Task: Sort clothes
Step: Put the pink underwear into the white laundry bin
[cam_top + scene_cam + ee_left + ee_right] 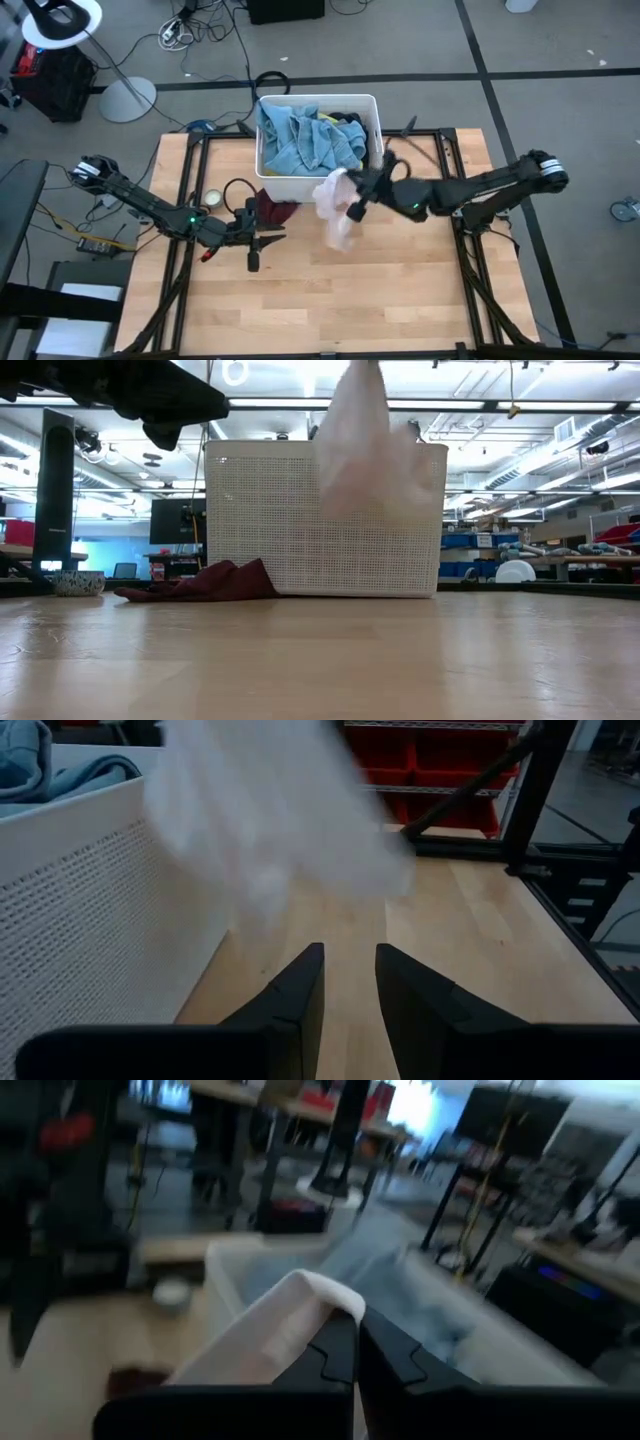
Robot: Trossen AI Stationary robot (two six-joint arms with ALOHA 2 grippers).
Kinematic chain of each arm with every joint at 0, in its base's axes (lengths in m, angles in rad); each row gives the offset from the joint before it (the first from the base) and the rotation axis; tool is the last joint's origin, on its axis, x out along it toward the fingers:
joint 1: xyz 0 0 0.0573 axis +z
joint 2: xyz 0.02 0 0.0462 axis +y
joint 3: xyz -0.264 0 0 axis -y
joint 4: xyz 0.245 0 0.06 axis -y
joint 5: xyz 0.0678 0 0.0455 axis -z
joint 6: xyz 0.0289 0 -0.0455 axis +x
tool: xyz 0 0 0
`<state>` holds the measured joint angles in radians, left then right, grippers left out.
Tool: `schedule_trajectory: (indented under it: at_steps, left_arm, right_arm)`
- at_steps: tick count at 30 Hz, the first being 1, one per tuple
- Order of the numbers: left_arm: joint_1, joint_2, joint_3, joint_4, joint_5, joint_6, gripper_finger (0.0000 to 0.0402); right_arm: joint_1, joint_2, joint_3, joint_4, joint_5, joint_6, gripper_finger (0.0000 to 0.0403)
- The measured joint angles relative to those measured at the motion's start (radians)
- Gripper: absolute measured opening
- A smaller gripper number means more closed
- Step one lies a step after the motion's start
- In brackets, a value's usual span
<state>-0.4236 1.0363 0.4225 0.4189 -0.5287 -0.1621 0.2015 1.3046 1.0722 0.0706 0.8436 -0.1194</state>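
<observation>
A white bin point(372, 130) at the table's far middle holds light blue denim point(300, 140) and other clothes. A maroon garment point(275, 212) lies on the table against the bin's near left corner and also shows in the low view point(205, 584). My right gripper point(353, 203) is shut on a pale pink-white garment point(336, 215) just in front of the bin. This garment also shows in the low view point(365, 450) and the left wrist view point(270, 820). My left gripper point(268, 237) hovers near the maroon garment with a narrow gap between its fingers point(300, 995), holding nothing. My right gripper pinches a fold at the upper end of the pale garment point(325, 1292) between its two fingers. It holds the garment above the table. The garment hangs slack below the fingers point(372, 480), in front of the bin's near wall and clear of the table.
A small round tin point(212, 199) sits on the table left of the maroon garment. Black frame rails point(190, 170) run along the table's left and right sides. Bare wood point(340, 300) lies toward the near edge.
</observation>
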Motion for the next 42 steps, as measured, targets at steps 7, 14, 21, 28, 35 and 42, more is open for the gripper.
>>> schedule_trajectory:
  at_steps: [7, 14, 21, 28, 35, 42]
  left_arm:
    - [0.000, 0.000, 0.000, 0.031, 0.000, 0.000, 0.0099]
    - [0.000, 0.000, 0.000, 0.056, 0.000, 0.005, 0.0099]
    - [0.000, 0.000, 0.000, 0.064, -0.017, 0.093, 0.0099]
    - [0.000, 0.000, 0.000, 0.036, -0.035, 0.102, 0.0099]
    - [0.000, 0.000, 0.000, -0.001, -0.035, 0.068, 0.0099]
    - [-0.002, 0.000, 0.000, -0.010, -0.035, 0.057, 0.0099]
  right_arm:
    - [-0.065, 0.041, 0.334, -0.038, 0.005, -0.278, 0.0001]
    - [-0.228, 0.126, 0.620, -0.208, -0.048, -0.329, 0.0000]
    - [-0.403, 0.204, 0.642, -0.647, -0.341, 0.090, 0.0003]
    - [-0.556, 0.381, 0.641, -0.864, -0.609, 0.232, 0.0021]
    - [-0.658, 0.554, 0.641, -0.823, -0.770, 0.307, 0.0093]
    - [-0.722, 0.662, 0.647, -0.846, -0.953, 0.355, 0.0164]
